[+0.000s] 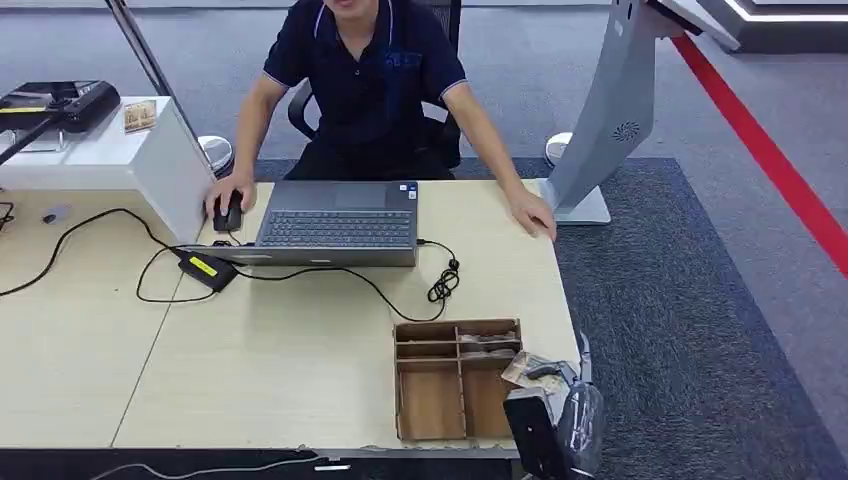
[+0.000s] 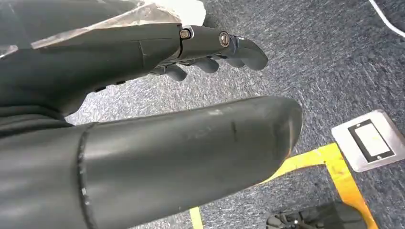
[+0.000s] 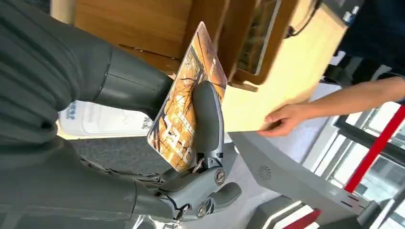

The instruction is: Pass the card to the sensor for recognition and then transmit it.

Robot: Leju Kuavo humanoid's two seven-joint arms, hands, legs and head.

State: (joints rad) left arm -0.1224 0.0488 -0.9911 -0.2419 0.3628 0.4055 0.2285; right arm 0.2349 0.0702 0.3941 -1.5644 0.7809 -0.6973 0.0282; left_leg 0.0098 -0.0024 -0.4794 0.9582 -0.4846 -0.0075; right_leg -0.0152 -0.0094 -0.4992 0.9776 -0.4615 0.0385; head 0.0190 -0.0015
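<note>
My right hand (image 1: 548, 412) hangs just off the table's near right corner and pinches a card (image 1: 522, 368) printed in orange and brown. In the right wrist view the card (image 3: 184, 119) stands between the thick thumb and one dark finger (image 3: 208, 119) of that hand (image 3: 191, 186). The grey sensor stand (image 1: 612, 112) rises beyond the table's far right corner, well away from the card. My left hand (image 2: 210, 45) hangs over blue carpet with its fingers loosely bent, apart from the thumb, and nothing in it.
A wooden compartment box (image 1: 432, 400) sits at the table's near right, beside my right hand. A person sits behind a laptop (image 1: 338, 222), one hand on a mouse (image 1: 228, 214), the other (image 1: 530, 212) on the table edge by the stand. Cables cross the tabletop.
</note>
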